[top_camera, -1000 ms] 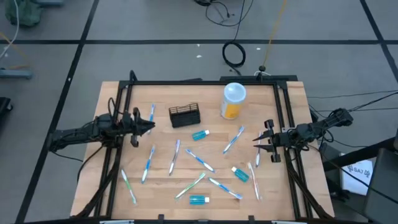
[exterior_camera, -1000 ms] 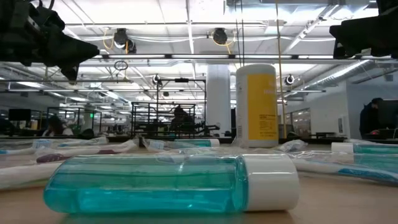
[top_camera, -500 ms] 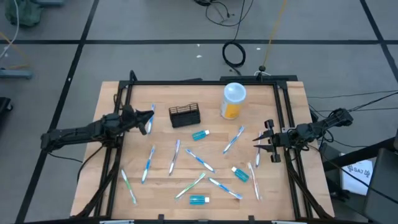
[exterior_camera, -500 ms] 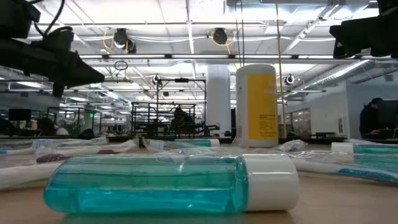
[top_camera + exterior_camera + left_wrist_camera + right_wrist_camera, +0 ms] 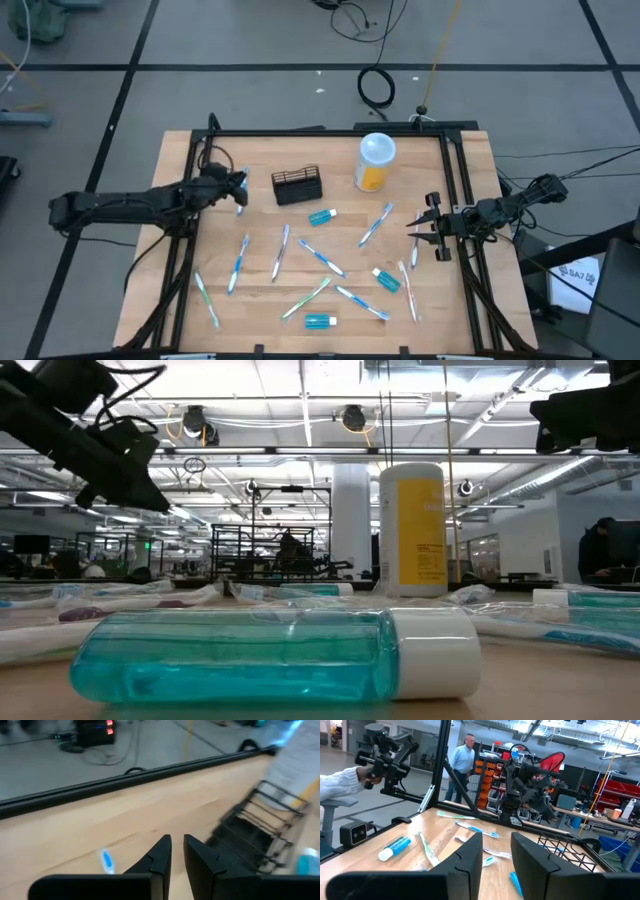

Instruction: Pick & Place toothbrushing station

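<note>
On the table's far-left part:
Station: black slatted rack (image 5: 297, 185) standing on the wooden table (image 5: 470, 160), just beside the white-lidded bottle (image 5: 375, 162), which stands to its right.
Left gripper: (image 5: 238, 188) held above the table just left of the station, not touching it; its fingers (image 5: 159, 856) are nearly closed, with a thin gap between them, holding nothing.
Right gripper: (image 5: 420, 226) waits at the table's right edge, well apart from the station; jaws partly open, empty.
Toothbrushes: several (image 5: 281, 250) scattered flat across the near half of the table.
Small tubes: teal, white-capped; one (image 5: 321, 216) lies near the station's front.
</note>
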Action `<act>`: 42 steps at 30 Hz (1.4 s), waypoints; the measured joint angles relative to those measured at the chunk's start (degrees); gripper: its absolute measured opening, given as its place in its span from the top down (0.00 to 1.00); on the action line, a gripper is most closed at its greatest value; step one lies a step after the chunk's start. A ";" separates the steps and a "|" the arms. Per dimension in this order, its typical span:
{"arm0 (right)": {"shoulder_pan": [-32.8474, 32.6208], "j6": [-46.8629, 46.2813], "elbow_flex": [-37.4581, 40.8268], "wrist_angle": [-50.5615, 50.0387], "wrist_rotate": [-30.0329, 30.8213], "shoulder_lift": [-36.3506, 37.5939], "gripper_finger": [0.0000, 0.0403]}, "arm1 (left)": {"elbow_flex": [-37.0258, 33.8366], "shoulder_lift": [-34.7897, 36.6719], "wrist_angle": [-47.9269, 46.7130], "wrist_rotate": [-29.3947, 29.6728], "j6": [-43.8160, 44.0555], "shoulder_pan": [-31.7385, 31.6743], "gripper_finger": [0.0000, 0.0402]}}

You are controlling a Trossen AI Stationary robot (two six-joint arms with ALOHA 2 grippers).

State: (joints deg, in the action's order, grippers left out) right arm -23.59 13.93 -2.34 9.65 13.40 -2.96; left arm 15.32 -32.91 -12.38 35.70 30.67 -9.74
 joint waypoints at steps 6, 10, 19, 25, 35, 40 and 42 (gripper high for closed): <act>0.00 0.42 0.01 0.00 -0.01 0.00 0.77 | 0.16 -7.42 -0.31 3.46 -0.74 -0.39 0.87; 0.00 0.40 -0.01 0.00 -0.01 0.00 0.77 | 0.16 -10.67 -0.07 3.36 0.68 -2.73 0.82; 0.00 0.45 0.01 0.00 -0.01 0.00 0.77 | 0.18 -17.14 0.02 -1.88 6.18 -9.80 0.62; 0.00 0.47 0.01 0.00 0.00 0.00 0.77 | 0.19 -23.89 0.47 -2.66 8.08 -13.93 0.60; 0.00 0.49 0.01 -0.02 0.00 0.00 0.77 | 0.19 -31.14 9.36 -7.14 8.25 -16.55 0.60; 0.00 0.49 0.01 0.00 -0.01 0.00 0.77 | 0.23 -33.54 9.79 -5.83 8.85 -16.95 0.60; 0.00 0.49 0.01 -0.02 -0.01 0.00 0.77 | 0.23 -34.73 9.67 -5.79 9.19 -17.62 0.60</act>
State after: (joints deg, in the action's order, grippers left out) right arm -23.59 14.41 -2.33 9.63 13.39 -2.96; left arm 15.55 -67.64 -2.71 29.91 39.86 -27.36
